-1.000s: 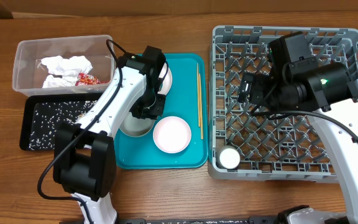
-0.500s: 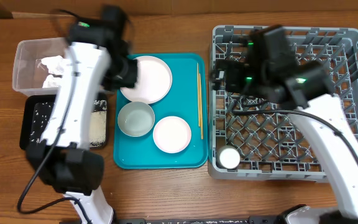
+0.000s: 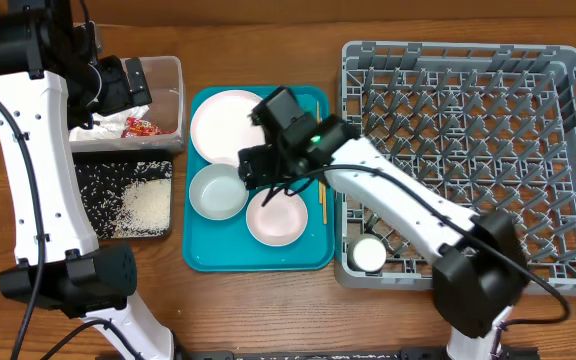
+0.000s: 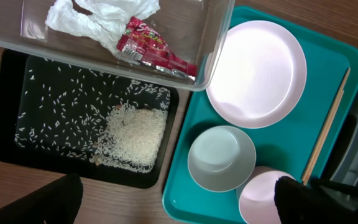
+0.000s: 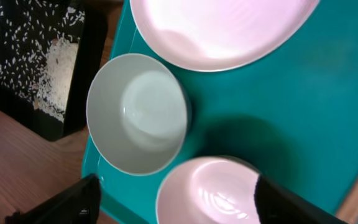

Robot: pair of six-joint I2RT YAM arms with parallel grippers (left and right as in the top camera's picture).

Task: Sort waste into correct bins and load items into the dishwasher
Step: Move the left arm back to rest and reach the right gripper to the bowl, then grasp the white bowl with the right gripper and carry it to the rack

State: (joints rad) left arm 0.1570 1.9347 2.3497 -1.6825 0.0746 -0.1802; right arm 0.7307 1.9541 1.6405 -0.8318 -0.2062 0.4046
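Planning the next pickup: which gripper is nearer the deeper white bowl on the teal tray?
Right. The right gripper hovers close beside the bowl; the left gripper is far off, over the clear tub.

From overhead the left arm [image 3: 28, 150] covers most of the clear tub [image 3: 173, 95]: only a scrap of the red wrapper [image 3: 140, 127] and part of the napkins [image 4: 98, 15] show. The right arm [image 3: 393, 190] crosses the middle of the chopsticks [image 3: 322, 205] and covers the lower right rim of the plate [image 3: 223, 120]. The left wrist view cuts the tub at its top edge; its fingers [image 4: 316, 202] are dark blurs in the bottom corners, one hiding part of the shallow bowl [image 4: 260, 196]. The right wrist view cuts the plate at the top and the black tray [image 5: 17, 81] at the left.
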